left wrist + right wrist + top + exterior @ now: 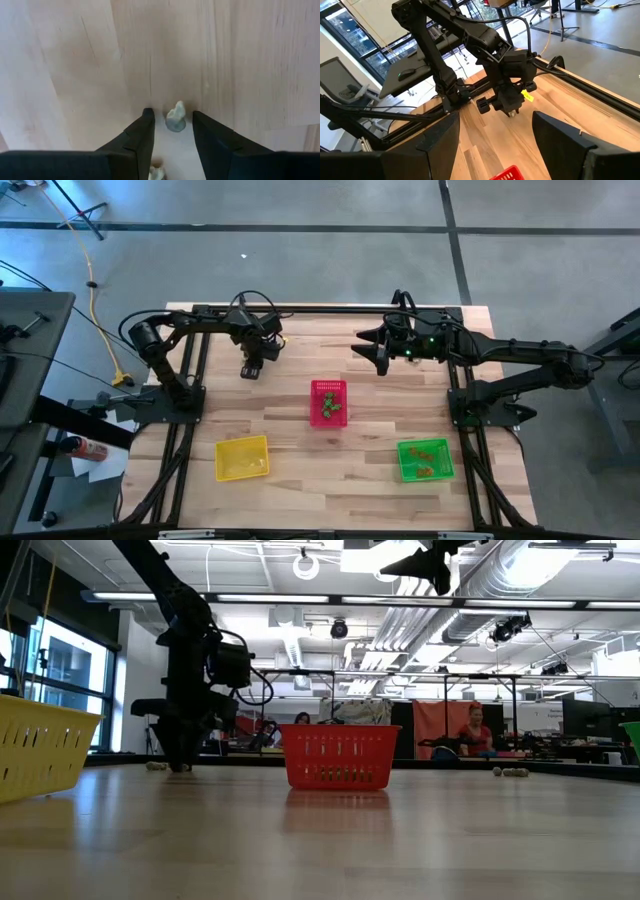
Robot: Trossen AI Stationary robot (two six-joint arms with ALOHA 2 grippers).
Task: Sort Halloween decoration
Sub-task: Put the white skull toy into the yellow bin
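Halloween decoration pieces lie in the red basket (329, 402) mid-table and the green basket (425, 460) near right, seen from above; the yellow basket (242, 457) sits near left. Low across the table, the left gripper (178, 762) reaches the far-left tabletop. At the left wrist, its spread fingers (140, 135) flank a pale trinket (175, 117), not yet pinching. The right gripper (380, 352) hovers spread, far right.

From my seat, a second pale trinket (156, 173) between the left gripper's (172, 120) fingers (142, 131) is cut off by the wrist picture's edge; what fills the red basket (328, 402) and green basket (425, 460) is too small to name.
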